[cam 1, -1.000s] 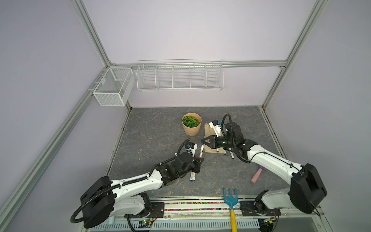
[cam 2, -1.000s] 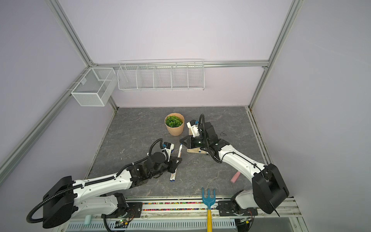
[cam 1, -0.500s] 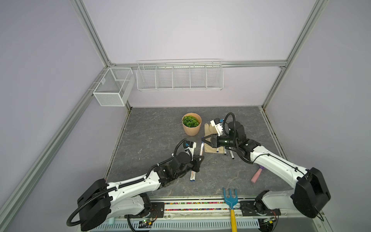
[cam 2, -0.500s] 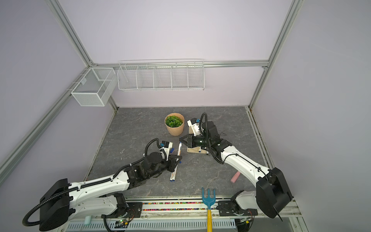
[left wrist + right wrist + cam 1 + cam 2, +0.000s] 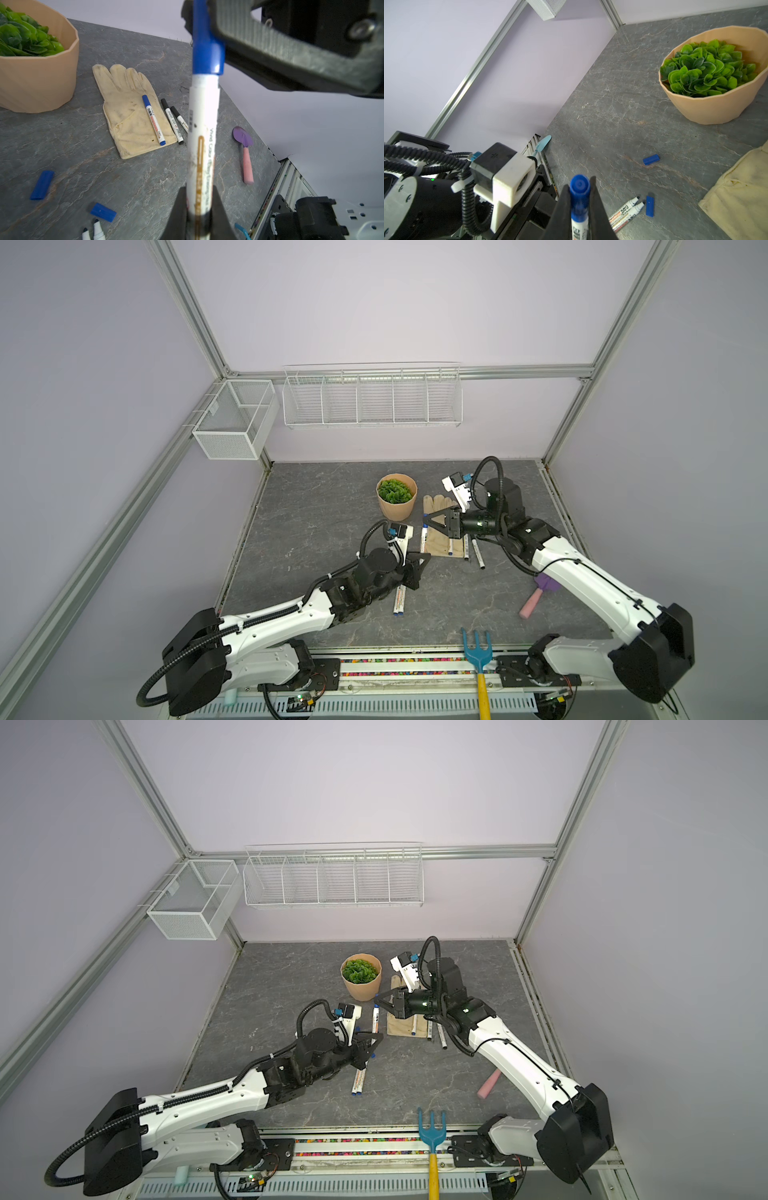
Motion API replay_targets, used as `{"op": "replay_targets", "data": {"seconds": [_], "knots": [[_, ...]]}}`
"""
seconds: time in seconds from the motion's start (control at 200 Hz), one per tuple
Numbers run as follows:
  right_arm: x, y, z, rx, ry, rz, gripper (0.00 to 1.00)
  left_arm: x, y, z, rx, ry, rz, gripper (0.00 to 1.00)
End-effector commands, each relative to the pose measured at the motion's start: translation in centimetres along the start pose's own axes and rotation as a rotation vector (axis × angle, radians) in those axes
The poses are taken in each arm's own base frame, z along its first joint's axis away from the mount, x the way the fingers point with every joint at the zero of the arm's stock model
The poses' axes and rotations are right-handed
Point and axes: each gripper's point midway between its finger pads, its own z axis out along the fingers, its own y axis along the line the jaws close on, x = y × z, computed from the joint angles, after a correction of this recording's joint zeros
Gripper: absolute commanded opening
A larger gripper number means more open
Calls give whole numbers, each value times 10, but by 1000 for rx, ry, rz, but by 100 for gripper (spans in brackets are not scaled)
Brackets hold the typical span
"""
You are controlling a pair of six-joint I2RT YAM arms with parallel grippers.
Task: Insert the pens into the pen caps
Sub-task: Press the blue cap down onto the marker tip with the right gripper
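Note:
One white pen [image 5: 202,145] is held between both grippers above the table. My left gripper [image 5: 200,207] is shut on its barrel. My right gripper [image 5: 579,187] is shut on the blue pen cap [image 5: 579,195] that sits on the pen's tip [image 5: 207,56]. In both top views the grippers [image 5: 424,559] [image 5: 424,524] meet at this pen [image 5: 375,1019]. Two uncapped pens [image 5: 400,601] lie side by side near the left arm. Two loose blue caps [image 5: 42,185] [image 5: 103,212] lie on the table. A blue-capped pen [image 5: 153,120] rests on a glove, with two black-capped pens [image 5: 172,122] beside it.
The cream glove [image 5: 442,539] lies under the right gripper. A tan pot with a green plant [image 5: 397,497] stands behind it. A pink-handled purple trowel [image 5: 534,599] lies to the right. A blue fork with a yellow handle [image 5: 478,651] overhangs the front edge.
The right arm's wrist has drawn back a little to the right, and its gripper lies flatter. Both grippers stay shut on the same pen.

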Motion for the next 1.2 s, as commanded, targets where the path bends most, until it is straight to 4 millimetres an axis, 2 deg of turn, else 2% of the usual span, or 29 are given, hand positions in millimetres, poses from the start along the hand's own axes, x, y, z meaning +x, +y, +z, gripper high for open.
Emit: {"op": "replay_targets", "data": {"seconds": [0.0, 0.29, 0.485, 0.625, 0.8, 0.87, 1.035, 1.194], "knots": [[87, 16, -4, -110, 330, 181, 7, -63, 4, -8, -42, -233, -53, 0], [111, -4, -4, 11, 405, 177, 7, -62, 4, -6, -46, -220, -45, 0], [132, -14, 3, 70, 495, 182, 7, -70, -5, -2, -20, -232, -35, 0], [147, -28, 6, 127, 560, 212, 7, -92, -15, -2, 6, -273, -11, 0], [169, -56, 9, 228, 652, 252, 7, -146, -24, -16, 90, -393, -34, 0], [178, -68, 9, 289, 686, 244, 7, -160, -33, -18, 101, -403, 2, 0], [198, -87, 10, 394, 764, 198, 7, -173, -50, -17, 143, -396, 39, 0], [210, -90, 13, 421, 810, 158, 7, -175, -54, -13, 169, -399, 25, 0]]}}
